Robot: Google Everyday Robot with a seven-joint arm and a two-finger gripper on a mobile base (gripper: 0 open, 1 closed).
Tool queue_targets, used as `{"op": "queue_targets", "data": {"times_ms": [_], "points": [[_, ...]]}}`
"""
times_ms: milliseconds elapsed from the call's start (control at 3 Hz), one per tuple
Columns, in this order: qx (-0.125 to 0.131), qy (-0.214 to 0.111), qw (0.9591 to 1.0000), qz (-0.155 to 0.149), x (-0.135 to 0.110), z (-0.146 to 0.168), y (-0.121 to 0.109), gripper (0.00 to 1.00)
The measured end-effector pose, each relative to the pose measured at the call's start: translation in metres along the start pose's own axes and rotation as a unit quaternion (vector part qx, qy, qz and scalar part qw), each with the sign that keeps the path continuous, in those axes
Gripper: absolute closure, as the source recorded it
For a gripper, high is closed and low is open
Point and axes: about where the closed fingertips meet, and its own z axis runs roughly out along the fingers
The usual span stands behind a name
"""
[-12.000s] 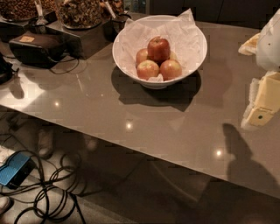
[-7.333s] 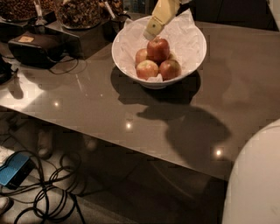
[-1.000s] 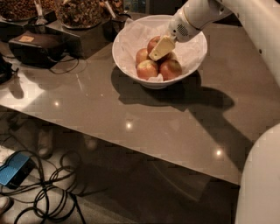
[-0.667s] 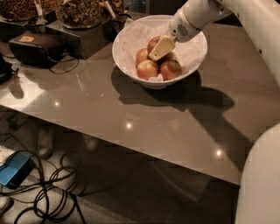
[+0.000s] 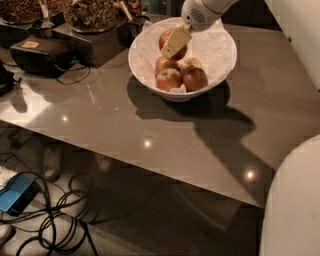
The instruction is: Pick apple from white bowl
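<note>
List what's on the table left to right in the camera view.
black device → large nut container → white bowl. The gripper hangs over the back of the bowl, against the apple, so neither has a place of its own in the order.

- The pincer sat over the white bowl, covering the middle of the apple.
- Its arm ran off the top edge.
- The nut containers were cropped at the top.
- A white robot body hid the table corner.
</note>
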Motion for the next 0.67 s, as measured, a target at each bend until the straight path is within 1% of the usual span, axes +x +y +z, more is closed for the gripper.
{"op": "queue_targets", "data": {"times_ms": [333,667], "points": [[-0.001,0.007,1.0,-0.001,-0.0357,-0.0254,0.0147,1.0],[-0.006,0.01,0.9999,-0.003,-0.0364,-0.0218,0.0171,1.0]]}}
